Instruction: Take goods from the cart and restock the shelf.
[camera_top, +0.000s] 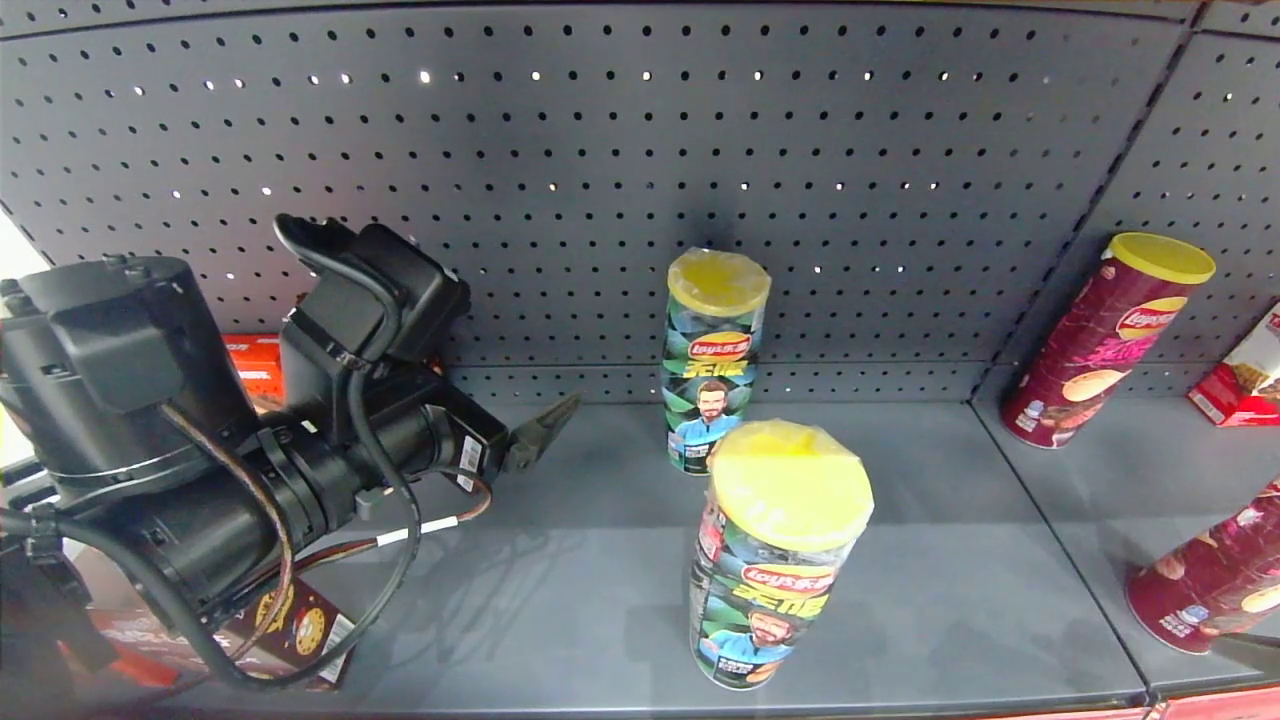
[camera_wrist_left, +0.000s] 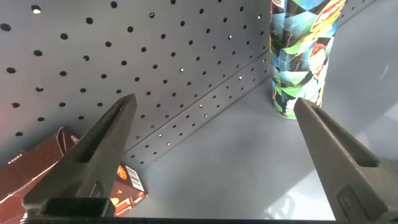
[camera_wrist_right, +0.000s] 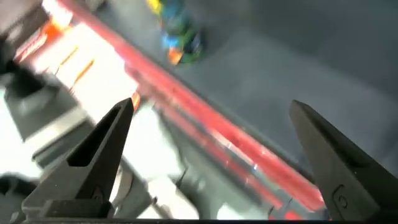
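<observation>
1. While the left gripper hangs over the left part of the shelf, its jaws are spread wide and hold nothing; the left wrist view shows the same gap.
2. Rear green can stands upright close to the pegboard back wall, to the right of the left gripper and apart from it. It shows in the left wrist view too, beyond one fingertip.
3. Front green can stands upright near the shelf's front edge, just in front of the rear can; whether they touch, cannot tell.
4. Bare shelf floor lies between the left gripper and both green cans, and to the right of them up to the seam with the next bay.
5. Next bay: one maroon can by the back wall, a second maroon can near the front at the view's edge, a red box at the far right.
6. Left side: a red carton against the back wall behind the arm, a brown box at the front edge under it, also seen at.
7. Right gripper is off the shelf, beyond its red front edge strip, jaws wide apart and empty. A blurred green can stands just inside that edge.
</observation>
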